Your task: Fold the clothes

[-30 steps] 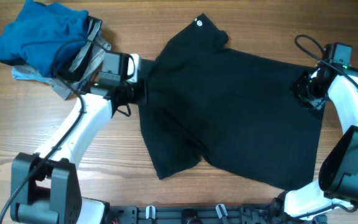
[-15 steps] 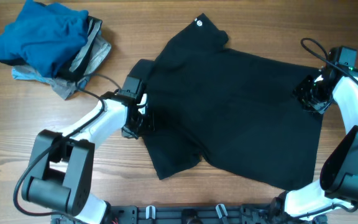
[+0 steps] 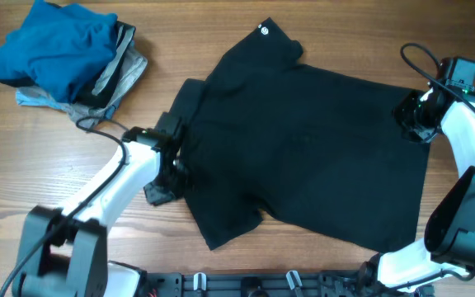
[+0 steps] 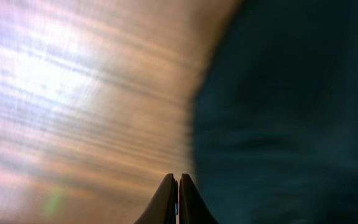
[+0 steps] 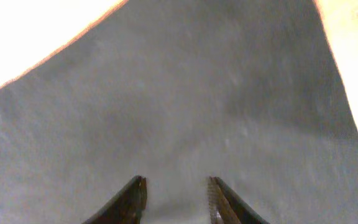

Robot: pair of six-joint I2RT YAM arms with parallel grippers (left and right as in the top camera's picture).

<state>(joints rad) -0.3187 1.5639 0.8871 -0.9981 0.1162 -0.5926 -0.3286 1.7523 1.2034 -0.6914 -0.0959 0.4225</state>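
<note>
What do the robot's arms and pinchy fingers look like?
Both arms are smooth white tubes with chunky black joints and black cables looping off them. The left gripper has thin, dark, pointed fingers. The right gripper has dark curved fingers with ridged inner pads, and a tiny green light near its wrist.

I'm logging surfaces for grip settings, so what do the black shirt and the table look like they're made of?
The black shirt: soft, matte knit fabric, probably cotton-like; it lies limp with gentle wrinkles and no shine. The table: wood or wood-look laminate with visible grain lines and a smooth, slightly glossy finish.
</note>
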